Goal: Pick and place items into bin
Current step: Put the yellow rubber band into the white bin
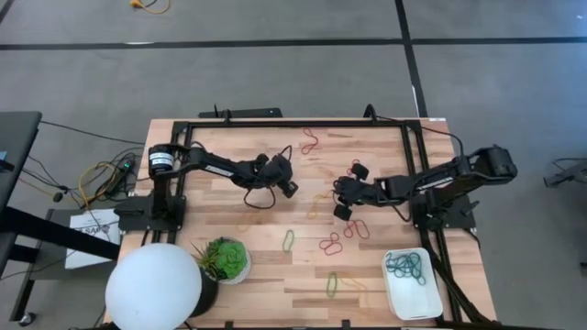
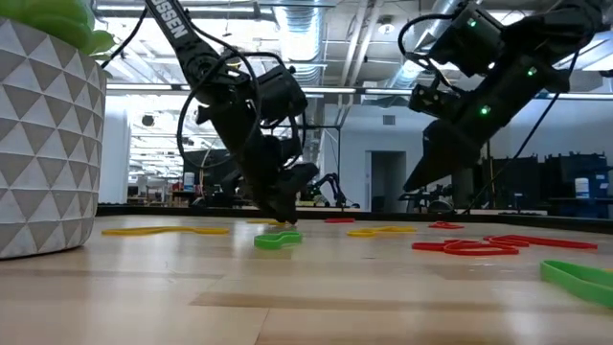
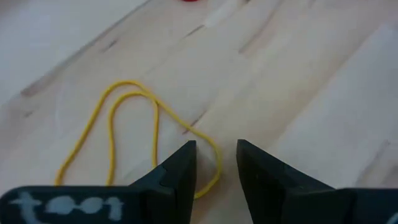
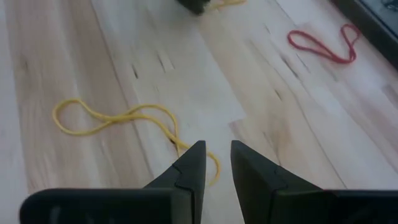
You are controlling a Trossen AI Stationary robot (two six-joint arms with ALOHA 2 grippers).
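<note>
Yellow band (image 3: 134, 134) lengthwise toward left tool (image 3: 216, 158).

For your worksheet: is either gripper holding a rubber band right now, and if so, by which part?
Neither. The left gripper and right gripper stand open, each just above a yellow rubber band lying on the table.

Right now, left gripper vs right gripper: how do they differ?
The left gripper is down at the tabletop over a yellow band; the right gripper hangs higher, over another yellow band. Left sits table-centre, right nearer the bin. Both are open, holding nothing.
</note>
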